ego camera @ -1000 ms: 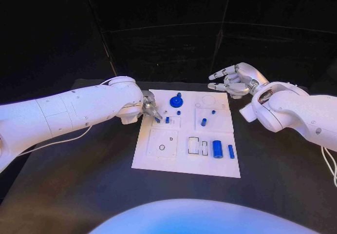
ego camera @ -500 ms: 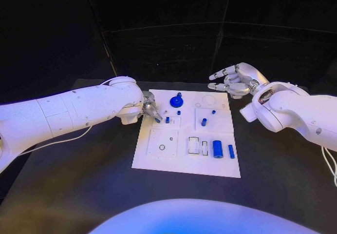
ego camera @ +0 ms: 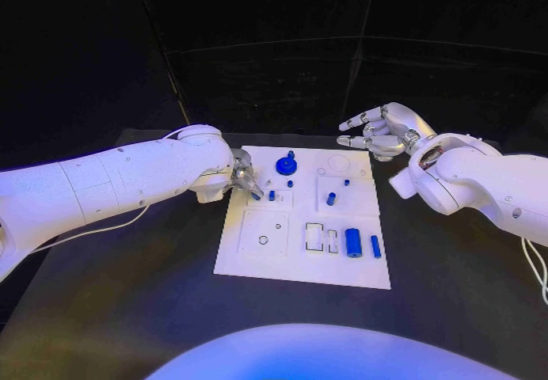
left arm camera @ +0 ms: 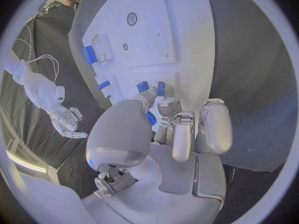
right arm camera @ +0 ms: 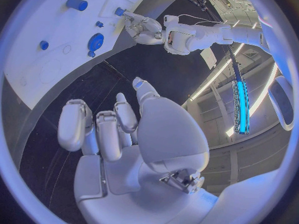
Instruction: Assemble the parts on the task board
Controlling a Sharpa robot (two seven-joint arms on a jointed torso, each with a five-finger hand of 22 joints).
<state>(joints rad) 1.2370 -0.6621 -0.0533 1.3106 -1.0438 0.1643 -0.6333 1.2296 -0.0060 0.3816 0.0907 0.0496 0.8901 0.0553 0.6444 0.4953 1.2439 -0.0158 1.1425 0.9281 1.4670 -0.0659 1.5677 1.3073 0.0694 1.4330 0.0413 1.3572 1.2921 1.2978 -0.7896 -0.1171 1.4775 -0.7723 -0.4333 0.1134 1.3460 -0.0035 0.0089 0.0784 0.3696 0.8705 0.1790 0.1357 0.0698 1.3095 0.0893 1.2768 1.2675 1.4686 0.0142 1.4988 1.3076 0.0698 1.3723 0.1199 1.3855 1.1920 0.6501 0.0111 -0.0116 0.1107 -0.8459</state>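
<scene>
Your left hand [ego camera: 245, 179] pinches a small blue part [ego camera: 272, 195] at the task board [ego camera: 299, 267]'s upper left; a tilt could jam it. Your right hand [ego camera: 382, 131] hovers with fingers spread, holding nothing.

A black table [ego camera: 137, 269] carries the white task board [ego camera: 299, 265] at its middle.
</scene>
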